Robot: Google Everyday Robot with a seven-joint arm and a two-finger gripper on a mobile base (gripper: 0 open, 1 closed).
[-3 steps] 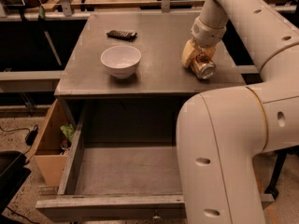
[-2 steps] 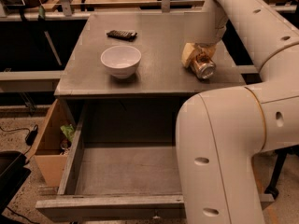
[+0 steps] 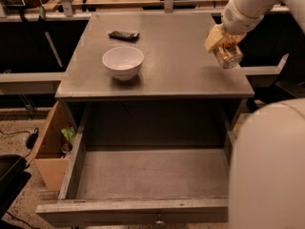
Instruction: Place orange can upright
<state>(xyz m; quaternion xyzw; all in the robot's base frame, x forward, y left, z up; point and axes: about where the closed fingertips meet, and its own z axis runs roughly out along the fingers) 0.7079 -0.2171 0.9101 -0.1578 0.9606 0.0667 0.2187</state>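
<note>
The gripper point(image 3: 221, 43) is at the right edge of the table point(image 3: 181, 61), jaws closed on the can point(image 3: 229, 57). The can lies tilted between them, silver end facing near-right.

tabletop point(image 3: 181, 68) clearance
gripper point(image 3: 220, 41) clamping the orange can point(image 3: 228, 57) fills the right edge; white bowl point(image 3: 123, 62) and black remote point(image 3: 124, 35) crowd the left; middle open.

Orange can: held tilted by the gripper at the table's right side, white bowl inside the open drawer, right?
No. Camera view: the white bowl stands on the table; the gripper, at the table's right side, holds the orange can tilted.
</note>
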